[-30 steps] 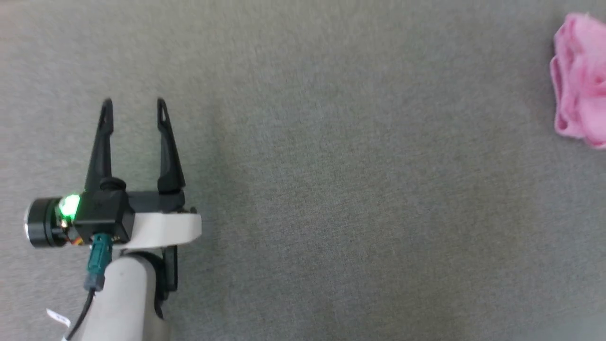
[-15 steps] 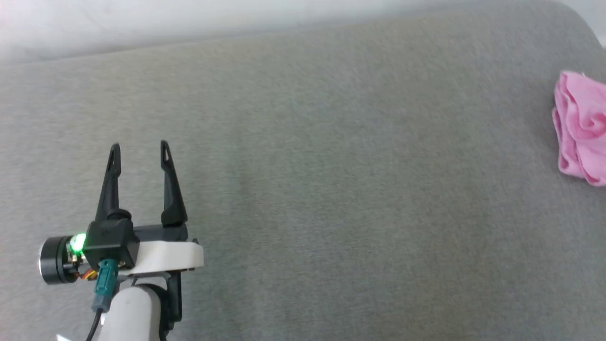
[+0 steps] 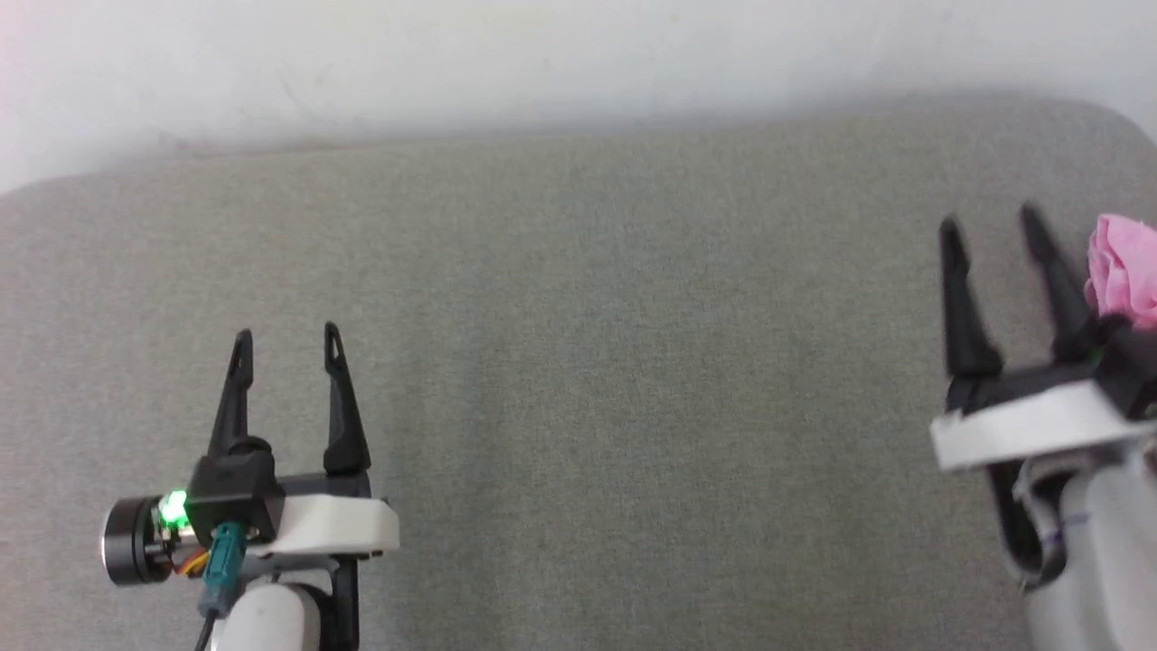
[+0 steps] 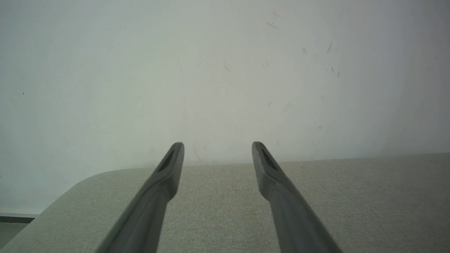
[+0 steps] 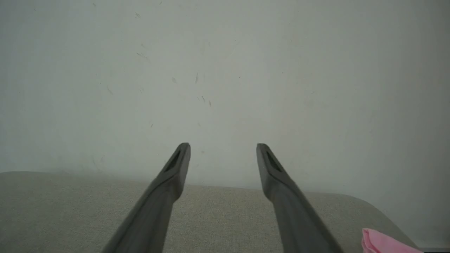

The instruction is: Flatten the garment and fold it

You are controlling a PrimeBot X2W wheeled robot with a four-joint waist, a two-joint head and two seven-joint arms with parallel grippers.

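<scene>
The garment [image 3: 1121, 267] is a crumpled pink bundle at the far right edge of the grey surface, partly hidden behind my right gripper's body; a pink corner of the garment [image 5: 381, 242] shows at the lower right in the right wrist view. My right gripper [image 3: 988, 219] stands open just left of it, apart from the cloth, nothing between its fingers. My left gripper [image 3: 286, 337] is open and empty at the lower left, far from the garment. Both wrist views look along spread fingers [image 4: 172, 165] [image 5: 177, 168] toward a pale wall.
The grey fabric-covered surface [image 3: 615, 362] has rounded far corners and ends at a white wall [image 3: 542, 63]. A wide bare stretch of it lies between the two grippers.
The head view has tilted up, so the wall and the surface's far edge show now. My right gripper has come into view beside the garment. Both grippers stay open.
</scene>
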